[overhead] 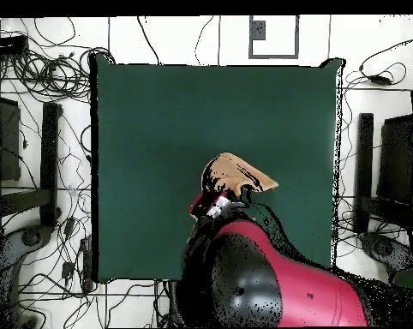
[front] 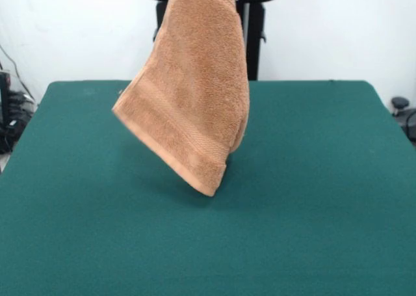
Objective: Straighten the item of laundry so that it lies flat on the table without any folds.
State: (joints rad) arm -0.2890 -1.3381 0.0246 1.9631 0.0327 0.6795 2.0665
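Green table [front: 312, 211], seemingly bare

one towel [front: 188, 94], one table [front: 325, 198], one arm [overhead: 270, 283]

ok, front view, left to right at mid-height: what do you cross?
Bare table → hanging towel, its lowest corner just above the cloth → bare table again on the right. The pincer is hidden above the towel's top edge.
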